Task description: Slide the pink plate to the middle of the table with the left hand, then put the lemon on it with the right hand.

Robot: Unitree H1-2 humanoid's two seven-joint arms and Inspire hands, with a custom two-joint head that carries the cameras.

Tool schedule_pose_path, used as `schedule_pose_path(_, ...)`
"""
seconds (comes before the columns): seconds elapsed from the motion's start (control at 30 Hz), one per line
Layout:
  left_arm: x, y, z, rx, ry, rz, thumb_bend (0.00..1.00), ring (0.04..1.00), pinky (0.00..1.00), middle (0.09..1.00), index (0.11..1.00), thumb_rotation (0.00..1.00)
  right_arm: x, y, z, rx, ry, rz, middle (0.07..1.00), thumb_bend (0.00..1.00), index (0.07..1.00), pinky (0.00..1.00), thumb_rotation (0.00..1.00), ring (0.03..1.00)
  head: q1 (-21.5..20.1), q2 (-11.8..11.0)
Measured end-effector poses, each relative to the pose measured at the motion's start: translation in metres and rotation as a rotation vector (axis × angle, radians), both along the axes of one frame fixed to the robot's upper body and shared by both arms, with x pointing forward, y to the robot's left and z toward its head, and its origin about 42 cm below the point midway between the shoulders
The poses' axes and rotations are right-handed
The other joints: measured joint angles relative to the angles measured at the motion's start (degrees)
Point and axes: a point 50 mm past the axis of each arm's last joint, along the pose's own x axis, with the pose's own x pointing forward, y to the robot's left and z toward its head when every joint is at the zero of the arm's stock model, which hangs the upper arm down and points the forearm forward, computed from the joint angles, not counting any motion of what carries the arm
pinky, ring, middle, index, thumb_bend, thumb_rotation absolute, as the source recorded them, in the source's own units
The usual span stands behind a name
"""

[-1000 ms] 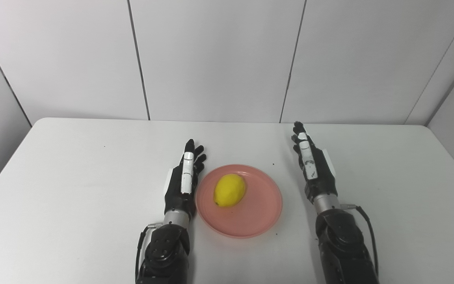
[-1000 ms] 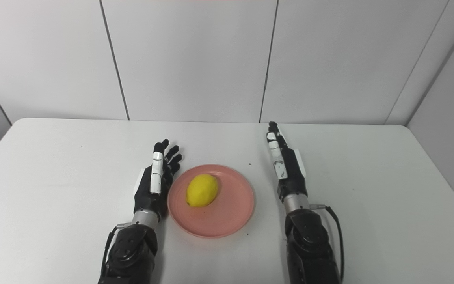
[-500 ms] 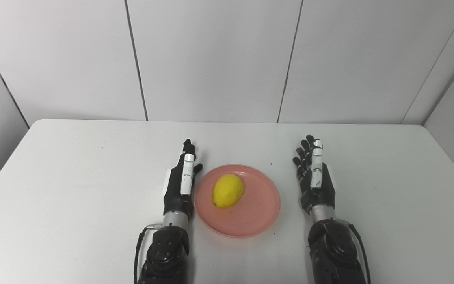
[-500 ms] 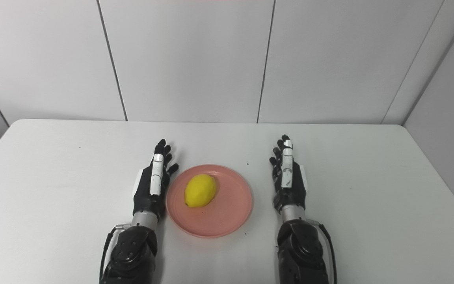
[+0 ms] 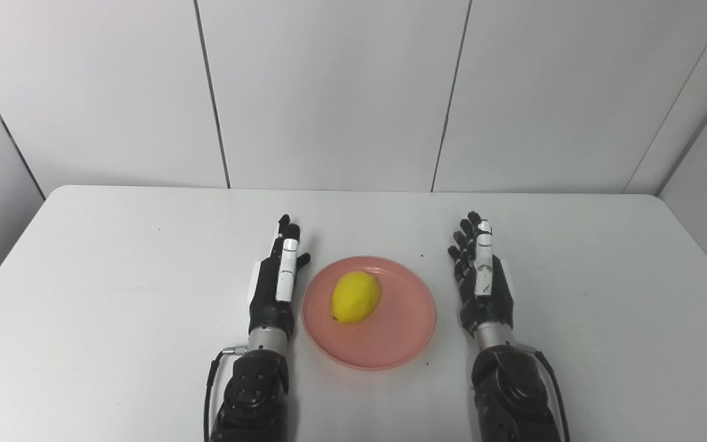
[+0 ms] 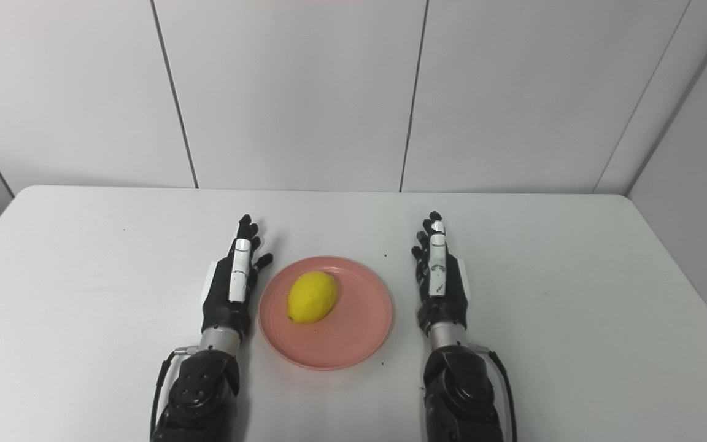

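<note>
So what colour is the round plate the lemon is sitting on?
Pink, a salmon shade: the round pink plate under the yellow lemon shows best in the left eye view.

White tabletop [image 5: 114,294], rounded at the far corners, set against a pale panelled wall [image 5: 329,92]. Near its middle, toward the front edge, a pink plate [image 5: 402,334] lying flat on the surface. A few small dark specks [image 5: 422,255] scattered around the plate.

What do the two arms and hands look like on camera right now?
Both match: the left hand and right hand are black with white plates along one finger and the outer edge. A silver wrist ring joins each to a bulky glossy black forearm, with a thin black cable looping beside each wrist.
</note>
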Motion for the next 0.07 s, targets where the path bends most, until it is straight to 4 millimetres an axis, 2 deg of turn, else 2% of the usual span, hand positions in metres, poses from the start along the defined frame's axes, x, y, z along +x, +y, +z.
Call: schedule_pose_path(0.07,0.0013,0.0021,0.0003,-0.001,0.000,0.007,0.76,0.992,1.00,0.998,0.988,1.00,0.0000,0.0003,-0.0009,-0.004,0.000,-0.001,1.000,0.80,1.000,1.00,0.99,1.000,0.0,0.0)
